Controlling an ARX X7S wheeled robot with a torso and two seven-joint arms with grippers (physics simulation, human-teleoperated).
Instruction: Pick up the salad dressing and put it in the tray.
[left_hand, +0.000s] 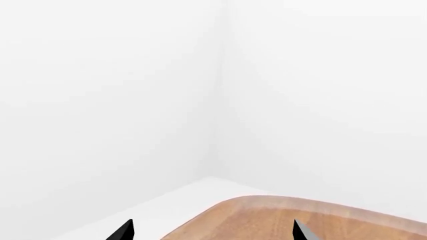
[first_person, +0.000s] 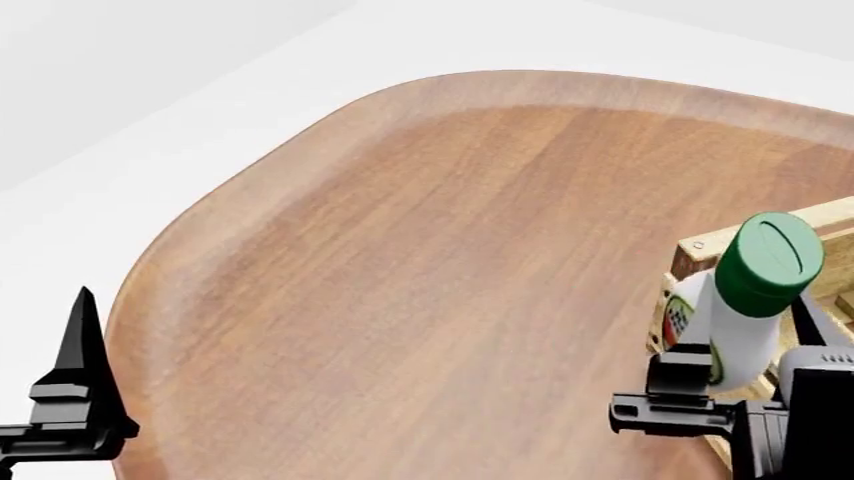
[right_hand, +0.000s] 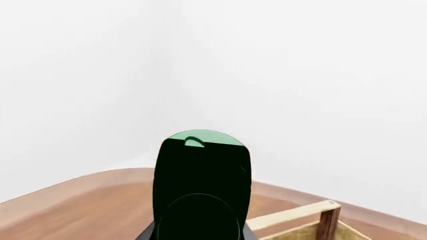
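The salad dressing (first_person: 742, 315), a white bottle with a wide green cap, is held in my right gripper (first_person: 734, 385), lifted above the table next to the tray's far left corner. In the right wrist view the bottle (right_hand: 202, 185) fills the middle as a dark shape with its green cap on top. The tray (first_person: 830, 225), a light-wood crate with dark corner posts, shows only partly at the right edge of the head view; its corner also shows in the right wrist view (right_hand: 327, 215). My left gripper (first_person: 83, 400) is open and empty over the table's left edge; its fingertips (left_hand: 123, 232) show in the left wrist view.
The round-cornered wooden table (first_person: 427, 260) stands on a white floor (first_person: 160, 130) with white walls behind. The table's curved edge shows in the left wrist view (left_hand: 267, 205).
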